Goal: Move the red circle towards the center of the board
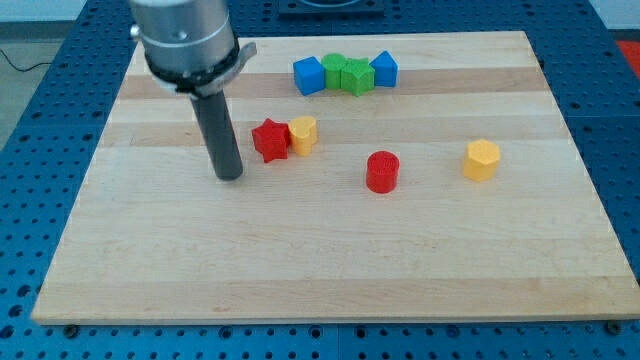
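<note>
Scanning from the view's left: my tip (230, 176) sits on the wooden board (330, 270), in the left half, at the end of the dark rod hanging from the grey arm housing (185, 45) at the view's top left. Rod is upright, plain end, nothing attached, touching no block, so it is pushing nothing right now.

Just to the right of my tip, slightly higher in the view: red star block (270, 139), small gap between rod and star. Touching the star's right side is a yellow block (303, 133), shape hard to call, rounded or faceted.

Further up, near the board's top edge, a tight row of four: blue cube (309, 75), green block (334, 69), green star-like block (356, 77), blue triangular block. All pressed together; exact shape of the first green one is unclear.

Red circle (382, 172), the task block, a short cylinder: stands alone a bit right of board centre and about mid-height in the view, well apart from my tip, with the red star and yellow block lying between them but higher up. Nothing touches it.

Rightmost: yellow hexagon-like block (482, 160), alone, near the red circle's right and slightly higher.

Board rests on a blue perforated table (620, 150).
</note>
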Robot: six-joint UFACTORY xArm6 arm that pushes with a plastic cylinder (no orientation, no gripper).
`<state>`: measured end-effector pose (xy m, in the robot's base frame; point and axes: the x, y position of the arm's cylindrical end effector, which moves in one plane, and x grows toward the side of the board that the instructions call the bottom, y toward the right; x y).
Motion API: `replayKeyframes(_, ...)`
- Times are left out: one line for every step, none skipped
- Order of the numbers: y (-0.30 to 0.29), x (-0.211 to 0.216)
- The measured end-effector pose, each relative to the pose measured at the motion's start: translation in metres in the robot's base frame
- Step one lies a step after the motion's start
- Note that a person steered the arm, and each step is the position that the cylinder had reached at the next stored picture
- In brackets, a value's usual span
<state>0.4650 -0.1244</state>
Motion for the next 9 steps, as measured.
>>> replayKeyframes(0.034, 0.017)
replayKeyframes(0.077, 0.012)
replayKeyframes(0.099, 0.008)
replayKeyframes(0.100, 0.043)
replayKeyframes(0.132, 0.072)
replayKeyframes(0.156, 0.058)
replayKeyframes(0.159, 0.032)
replayKeyframes(0.159, -0.002)
replayKeyframes(0.152, -0.022)
